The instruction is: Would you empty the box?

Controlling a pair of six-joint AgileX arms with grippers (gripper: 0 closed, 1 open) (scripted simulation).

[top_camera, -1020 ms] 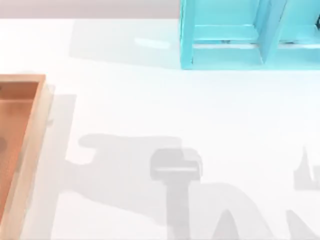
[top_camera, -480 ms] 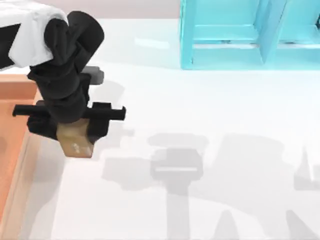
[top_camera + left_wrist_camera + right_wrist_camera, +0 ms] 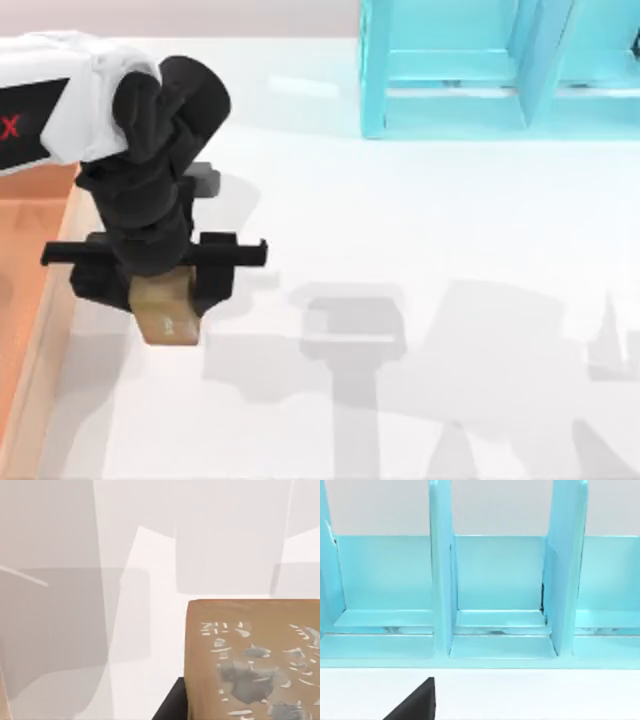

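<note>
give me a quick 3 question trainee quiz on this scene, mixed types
1. True or false: the left gripper is shut on the small tan-brown cuboid block.
2. The block is over: A) the large shallow wooden box with orange-brown floor, B) the white table beside the box, C) the turquoise shelf unit.
3. Fill in: the right wrist view faces the ___.

Key: 1 true; 2 B; 3 turquoise shelf unit.
</note>
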